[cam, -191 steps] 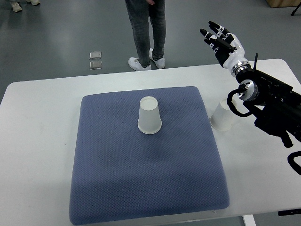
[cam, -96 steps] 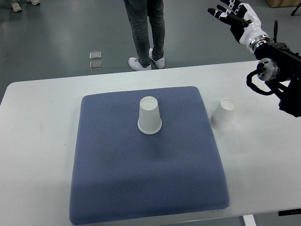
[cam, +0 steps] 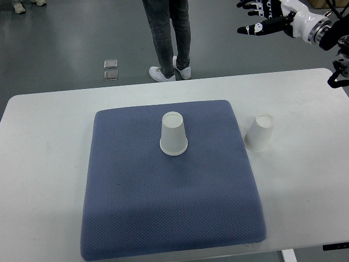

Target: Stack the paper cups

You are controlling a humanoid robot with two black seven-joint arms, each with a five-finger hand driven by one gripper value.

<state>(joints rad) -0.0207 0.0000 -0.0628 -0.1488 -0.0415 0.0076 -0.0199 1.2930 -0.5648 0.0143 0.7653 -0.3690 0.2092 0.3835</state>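
One white paper cup (cam: 173,134) stands upside down on the blue cushion mat (cam: 169,213), near its far middle. A second white paper cup (cam: 259,132) stands upside down on the white table (cam: 43,164), just right of the mat's edge. My right hand (cam: 262,16) is raised high at the top right corner, far above and behind the table, with its fingers spread and nothing in them. It is well away from both cups. My left arm does not show.
A person stands behind the table's far edge; only jeans legs and white shoes (cam: 172,71) show. Two small square objects (cam: 110,69) lie on the grey floor beyond the table.
My right arm has lifted up and away to the right, off the table area toward the top right corner. Both cups have stayed where they were.
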